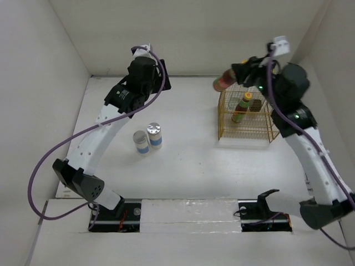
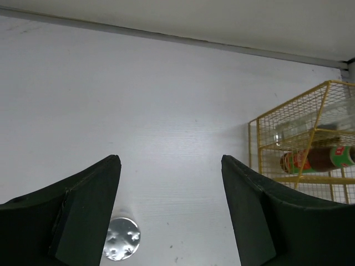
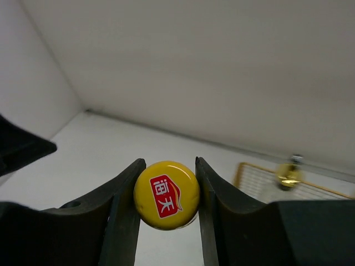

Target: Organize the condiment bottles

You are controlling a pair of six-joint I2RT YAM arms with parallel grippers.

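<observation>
My right gripper (image 1: 236, 75) is shut on a small dark sauce bottle (image 1: 224, 82) and holds it in the air by the far left corner of the yellow wire basket (image 1: 260, 133). In the right wrist view the fingers (image 3: 125, 199) clamp its yellow cap (image 3: 166, 195). A second sauce bottle (image 1: 242, 107) is inside the basket and shows in the left wrist view (image 2: 319, 159). A gold stopper (image 3: 288, 174) and clear glass (image 2: 291, 132) show at the basket. Two silver-lidded jars (image 1: 141, 142) (image 1: 155, 135) stand together mid-table. My left gripper (image 1: 151, 76) is open and empty, raised near the back; one jar lid (image 2: 122, 238) shows by its left finger.
White walls close in the table at the back and both sides. The basket stands at the right back, close to the right wall. The left arm's purple cable (image 1: 83, 136) loops over the left side.
</observation>
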